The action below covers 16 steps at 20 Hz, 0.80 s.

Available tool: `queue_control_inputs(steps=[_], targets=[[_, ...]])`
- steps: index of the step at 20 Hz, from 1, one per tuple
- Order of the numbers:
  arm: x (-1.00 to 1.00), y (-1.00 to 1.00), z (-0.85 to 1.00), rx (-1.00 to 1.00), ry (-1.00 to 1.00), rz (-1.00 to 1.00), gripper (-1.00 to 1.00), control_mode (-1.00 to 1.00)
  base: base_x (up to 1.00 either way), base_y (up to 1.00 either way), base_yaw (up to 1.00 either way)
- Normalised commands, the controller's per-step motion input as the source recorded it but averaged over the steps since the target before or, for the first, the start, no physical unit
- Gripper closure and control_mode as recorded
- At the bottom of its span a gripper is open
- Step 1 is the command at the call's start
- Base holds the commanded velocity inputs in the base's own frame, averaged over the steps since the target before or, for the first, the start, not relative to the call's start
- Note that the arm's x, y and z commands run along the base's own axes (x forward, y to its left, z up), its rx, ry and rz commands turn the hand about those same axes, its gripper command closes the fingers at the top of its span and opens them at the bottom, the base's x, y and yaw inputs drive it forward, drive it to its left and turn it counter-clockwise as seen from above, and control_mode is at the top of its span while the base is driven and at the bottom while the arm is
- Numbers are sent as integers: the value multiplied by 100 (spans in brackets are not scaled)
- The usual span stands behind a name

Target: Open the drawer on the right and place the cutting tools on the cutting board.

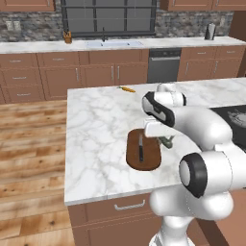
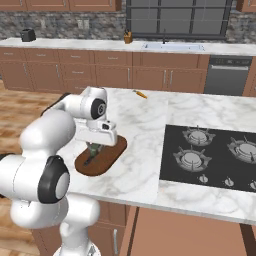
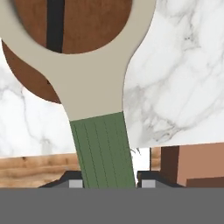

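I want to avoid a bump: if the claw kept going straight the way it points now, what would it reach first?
Most likely the cutting board: the claw, shut on the peeler, aims along it at the board's rounded end, where the knife lies. Depth is unclear.

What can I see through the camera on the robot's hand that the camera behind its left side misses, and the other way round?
Hand view: the end effector closed on the green ribbed handle of the pale-headed Y-shaped peeler, close up. Left base view: the small orange carrot, the far sink and the dark dishwasher. Both: the dark brown wooden cutting board carrying the black-handled knife, on the white marble counter.
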Motion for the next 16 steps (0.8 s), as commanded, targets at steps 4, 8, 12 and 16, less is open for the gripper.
queue_control_inputs(steps=[4,8,12,16], targets=[[31,29,-20,-6,-8,-13,100,-100,0,0,0],[19,23,-24,-4,-13,-12,100,-100,0,0,0],[23,21,-25,-3,-15,-11,100,-100,0,0,0],[26,11,-28,-3,-12,-10,100,-100,0,0,0]])
